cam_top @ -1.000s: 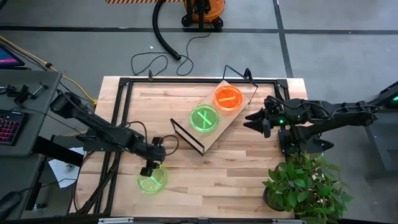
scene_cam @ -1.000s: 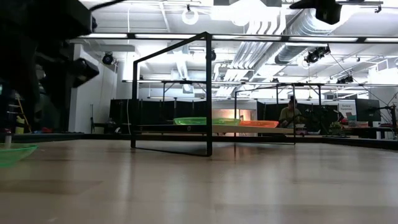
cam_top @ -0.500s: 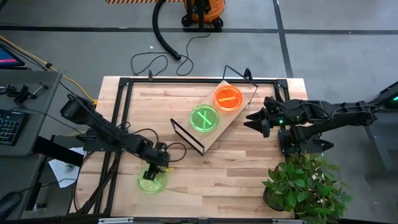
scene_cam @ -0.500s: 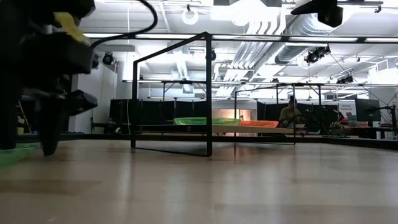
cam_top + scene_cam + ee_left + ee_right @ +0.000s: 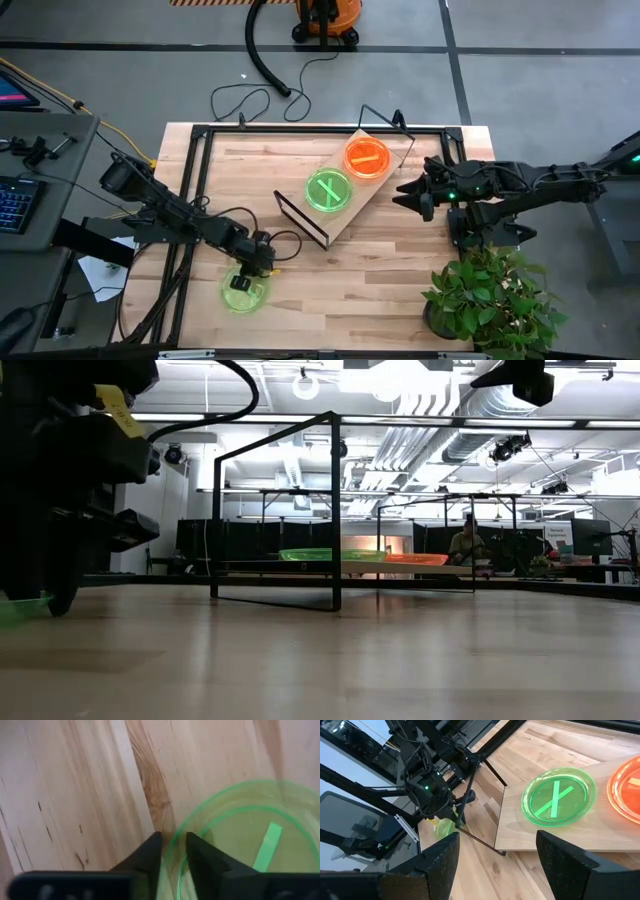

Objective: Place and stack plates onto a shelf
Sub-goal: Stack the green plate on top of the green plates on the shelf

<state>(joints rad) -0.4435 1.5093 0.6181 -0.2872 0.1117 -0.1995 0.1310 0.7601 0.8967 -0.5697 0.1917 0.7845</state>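
A green plate (image 5: 243, 291) lies flat on the tabletop near the front left. My left gripper (image 5: 250, 274) is down at its far rim, open by a narrow gap, with the rim (image 5: 172, 845) running between its fingers. The shelf (image 5: 352, 213) stands slantwise at the table's middle. A second green plate (image 5: 329, 190) and an orange plate (image 5: 367, 157) lie side by side on its board. My right gripper (image 5: 402, 192) hovers open, holding nothing, just right of the shelf. My left gripper comes at the plate from above, one finger (image 5: 147, 857) outside the rim and the other (image 5: 202, 862) inside the dish. A sliver of wood shows on each side of the rim, so I cannot tell whether the fingers touch it. The plate lies flat on the table.
A black metal frame (image 5: 195, 190) runs along the table's left and far edges. A potted plant (image 5: 490, 300) stands at the front right corner, close under the right arm. Bare wood (image 5: 350, 285) lies between the plate and the plant.
My left gripper has come down to the tabletop at the green plate's far rim, shifting slightly toward the table's front. The plate has stayed where it was.
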